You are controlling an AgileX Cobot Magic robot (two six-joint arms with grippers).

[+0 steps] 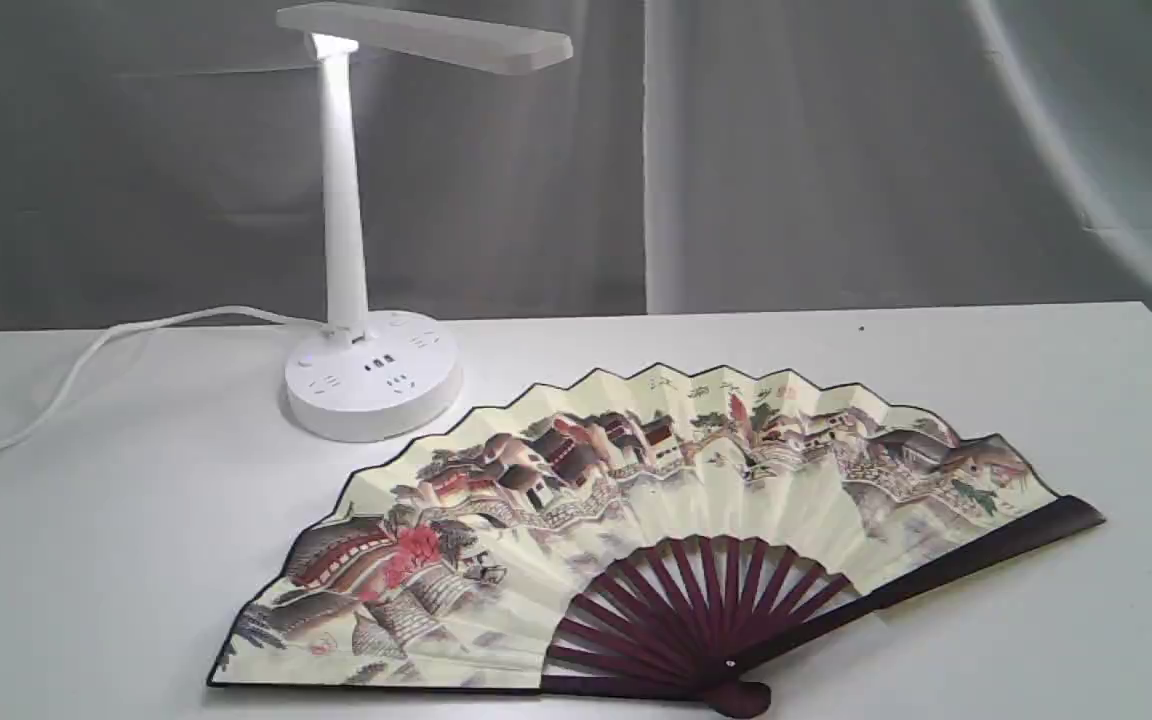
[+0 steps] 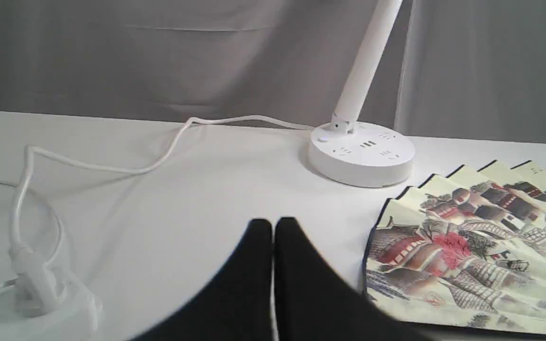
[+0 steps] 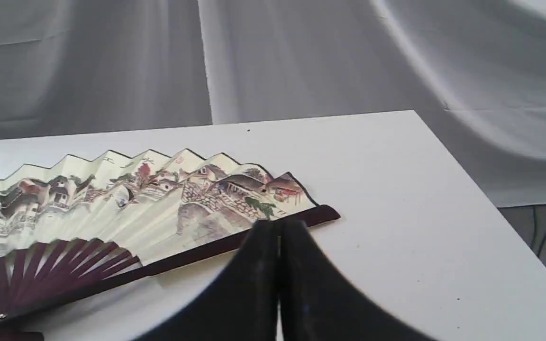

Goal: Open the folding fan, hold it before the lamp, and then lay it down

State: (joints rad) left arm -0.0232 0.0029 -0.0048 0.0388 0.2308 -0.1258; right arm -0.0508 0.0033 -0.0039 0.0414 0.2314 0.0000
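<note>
The one thing here that holds another is the white power strip (image 2: pixel 26 322) near the desk's left edge. A white plug (image 2: pixel 33 279) is seated in it, and the lamp's cord (image 2: pixel 244 117) loops away across the desk (image 1: pixel 936 650). The round lamp base (image 1: pixel 373 385) carries sockets on its top.

The folding fan (image 1: pixel 656 500) lies spread wide and flat on the desk, painted face up. It fills the middle and right of the half nearer the exterior camera. Its pivot (image 1: pixel 731 665) sits close to that near edge, and the pleated leaf arcs away toward the far edge. The long axis runs across the desk from left to right. One end of the leaf lies almost along the near edge, pointing at the left side. The dark maroon guard stick (image 1: pixel 986 555) at the other end slants out toward the far right corner.

The lamp (image 1: pixel 344 220) stands upright toward the far edge, left of centre. Its bar head reaches over the desk, and its base is just beside the leaf's scalloped rim but apart from it.

My left pincer (image 2: pixel 273 222) is pressed together with nothing in it, held well above the level of the desk top. My right pincer (image 3: pixel 277 225) is also pressed together and empty. Its tips are well above the level of the guard stick, and they do not touch it.
</note>
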